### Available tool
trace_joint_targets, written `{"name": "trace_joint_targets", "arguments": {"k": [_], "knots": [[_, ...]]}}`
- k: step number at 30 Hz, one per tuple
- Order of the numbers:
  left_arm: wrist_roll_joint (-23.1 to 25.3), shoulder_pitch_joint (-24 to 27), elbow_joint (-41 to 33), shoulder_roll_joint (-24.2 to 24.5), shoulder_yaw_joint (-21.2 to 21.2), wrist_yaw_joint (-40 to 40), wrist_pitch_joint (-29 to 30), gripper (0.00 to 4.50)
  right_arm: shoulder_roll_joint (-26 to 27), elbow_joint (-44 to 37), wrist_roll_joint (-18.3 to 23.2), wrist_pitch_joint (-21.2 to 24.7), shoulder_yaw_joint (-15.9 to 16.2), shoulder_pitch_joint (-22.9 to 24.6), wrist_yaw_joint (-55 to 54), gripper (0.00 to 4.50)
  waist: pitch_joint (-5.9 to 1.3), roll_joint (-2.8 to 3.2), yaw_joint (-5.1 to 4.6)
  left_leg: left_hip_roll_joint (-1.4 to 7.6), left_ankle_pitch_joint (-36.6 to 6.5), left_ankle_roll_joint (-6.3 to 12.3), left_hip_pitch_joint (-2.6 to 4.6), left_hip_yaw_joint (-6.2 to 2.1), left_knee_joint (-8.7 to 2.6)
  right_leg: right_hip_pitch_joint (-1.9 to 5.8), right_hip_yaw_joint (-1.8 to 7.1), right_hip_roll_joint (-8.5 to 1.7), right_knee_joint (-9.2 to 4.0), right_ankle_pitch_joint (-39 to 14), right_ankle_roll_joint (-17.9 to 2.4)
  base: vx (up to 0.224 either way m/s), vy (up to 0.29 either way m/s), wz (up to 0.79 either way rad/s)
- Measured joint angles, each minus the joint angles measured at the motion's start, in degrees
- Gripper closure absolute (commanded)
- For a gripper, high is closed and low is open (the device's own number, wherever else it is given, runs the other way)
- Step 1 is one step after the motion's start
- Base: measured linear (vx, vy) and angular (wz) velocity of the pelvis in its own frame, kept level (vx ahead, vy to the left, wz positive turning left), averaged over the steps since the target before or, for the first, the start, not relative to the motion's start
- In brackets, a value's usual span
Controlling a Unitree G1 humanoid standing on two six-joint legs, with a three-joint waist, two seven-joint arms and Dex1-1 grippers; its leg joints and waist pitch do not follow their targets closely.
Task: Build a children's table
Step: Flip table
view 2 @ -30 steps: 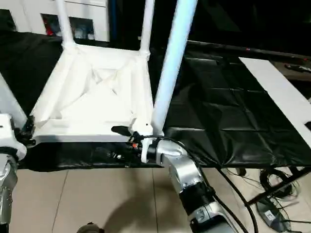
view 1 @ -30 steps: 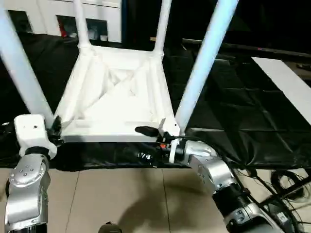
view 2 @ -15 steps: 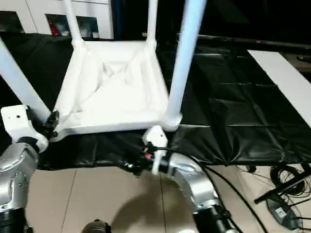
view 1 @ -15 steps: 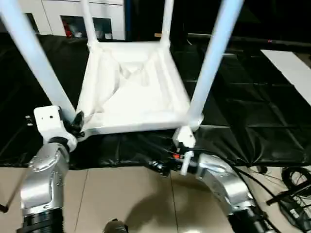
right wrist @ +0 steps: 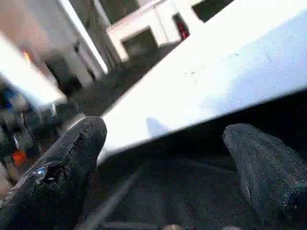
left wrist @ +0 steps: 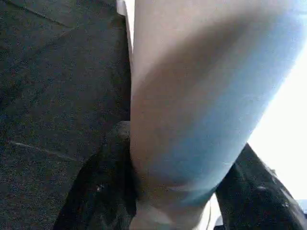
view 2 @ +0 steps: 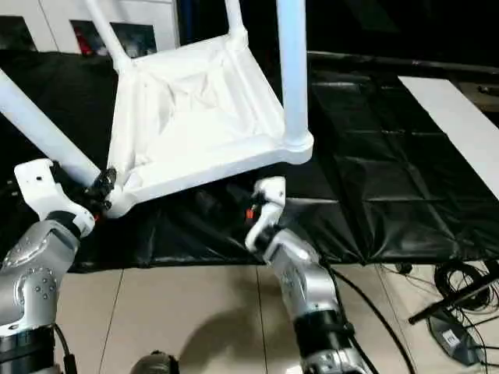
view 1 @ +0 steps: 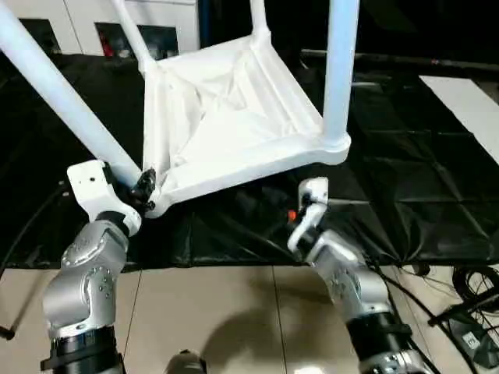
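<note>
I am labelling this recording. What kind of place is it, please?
Probably a robot lab or workshop: a black cloth covers the work surface, loose cables lie on the tiled floor, and white cabinets stand behind.

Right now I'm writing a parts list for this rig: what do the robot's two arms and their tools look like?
Both forearms are silver metal with rounded joint housings: left arm, right arm. Each wrist carries a white blocky housing, and each upper arm ends in a black ribbed collar. The right wrist has a small orange-red spot and black cables. The tools have two black fingers each: left tool, right tool.
</note>
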Motion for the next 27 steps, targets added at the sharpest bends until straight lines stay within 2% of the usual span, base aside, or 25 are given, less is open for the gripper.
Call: {"name": "trace_joint_targets", "arguments": {"k": [4, 7, 9, 15, 19, 23, 27], "knots": [[-0.76, 0.13, -0.7, -0.18, -0.08, 0.15, 0.87, 2.42, 1.49, 8.1, 1.27, -1.19, -3.1, -6.06, -1.56, 0.0, -0.03, -0.19, 0.0, 0.0, 0.05, 0.06, 0.0, 0.16, -0.01, -0.02, 0.0, -0.1, 0.03, 0.01, 0.01, 0.0, 0.0, 0.0], [-0.77, 0.19, -1.65, -0.13, -0.27, 0.16, 1.25, 2.42, 1.96, 12.2, 1.48, -2.22, -4.37, -8.89, -3.12, 0.0, -0.09, -0.43, 0.19, 0.01, 0.1, 0.12, -0.03, 0.34, -0.01, -0.02, -0.04, -0.19, 0.03, 0.02, 0.02, 0.0, 0.0, 0.0], [-0.77, 0.39, -2.35, -0.16, -0.48, 0.16, 1.83, 2.42, 1.91, 15.82, 2.6, -2.48, -6.36, -10.81, -3.67, 0.0, -0.08, -0.69, 0.22, 0.02, 0.17, 0.24, -0.03, 0.64, -0.03, -0.03, -0.05, -0.34, 0.04, 0.02, 0.03, 0.0, 0.0, 0.0], [-0.78, 0.62, -3.64, -0.26, -2.34, 0.16, 2.36, 2.42, 1.62, 24.09, 6.88, -2.56, -10.98, -16.34, -4.24, 0.0, -0.04, -1.79, -0.88, 0.01, 0.22, 0.32, 0.01, 0.8, 0.0, -0.1, 0.07, -0.44, 0.07, 0.2, 0.31, 0.0, 0.0, 0.0], [-0.79, 1.18, -5.26, -0.25, -3.18, 0.15, 2.89, 2.42, 1.54, 29.26, 8.64, -2.6, -13.36, -19.83, -3.88, 0.0, -0.07, -2.05, -1.83, 0.03, 0.24, 0.32, 0.03, 0.82, 0.01, -0.13, 0.05, -0.43, 0.12, 0.2, 0.31, 0.0, 0.0, 0.0], [-0.79, 1.63, -6.32, 0.03, -3.59, 0.13, 3.35, 2.42, 1.5, 33.64, 10.06, -2.66, -15.49, -22.26, -2.55, 0.0, -0.07, -2.11, -1.9, 0.04, 0.25, 0.33, 0.03, 0.86, 0.0, -0.16, 0.05, -0.43, 0.13, 0.2, 0.3, 0.0, 0.0, 0.0], [-0.79, 1.79, -7.1, 0.52, -3.25, 0.13, 3.34, 2.42, 1.48, 35.74, 10.46, -3.03, -16.22, -24.02, 0.14, 0.0, -0.02, -2.45, -1.68, 0.05, 0.26, 0.35, 0.0, 0.88, 0.02, -0.17, 0.03, -0.43, 0.15, 0.19, 0.29, 0.0, 0.0, 0.0]]}}
